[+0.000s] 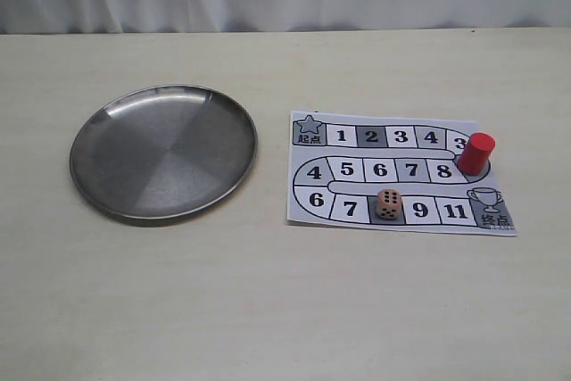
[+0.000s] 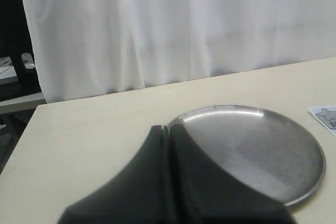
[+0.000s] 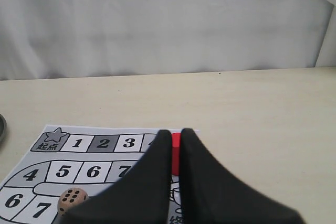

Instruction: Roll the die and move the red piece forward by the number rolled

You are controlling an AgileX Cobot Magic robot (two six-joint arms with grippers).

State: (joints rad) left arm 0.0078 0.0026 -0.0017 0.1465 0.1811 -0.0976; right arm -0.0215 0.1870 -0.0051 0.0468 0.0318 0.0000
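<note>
The die (image 1: 387,203) rests on the board's bottom row, on the dark square between 7 and 9, with a six-pip face toward the exterior camera; it also shows as the die (image 3: 72,199). The red piece (image 1: 475,153) stands upright at the right end of the top row, just past square 4. Neither gripper appears in the exterior view. My right gripper (image 3: 176,131) is shut and empty, held back from the board, and the red piece (image 3: 175,153) shows behind the thin slit between its fingers. My left gripper (image 2: 168,128) is shut and empty above the table by the plate's rim.
A round steel plate (image 1: 163,153), also seen as the plate (image 2: 262,150), lies left of the paper game board (image 1: 308,211). The board (image 3: 79,156) has numbered squares, a star start and a trophy finish. A white curtain hangs behind the table's far edge.
</note>
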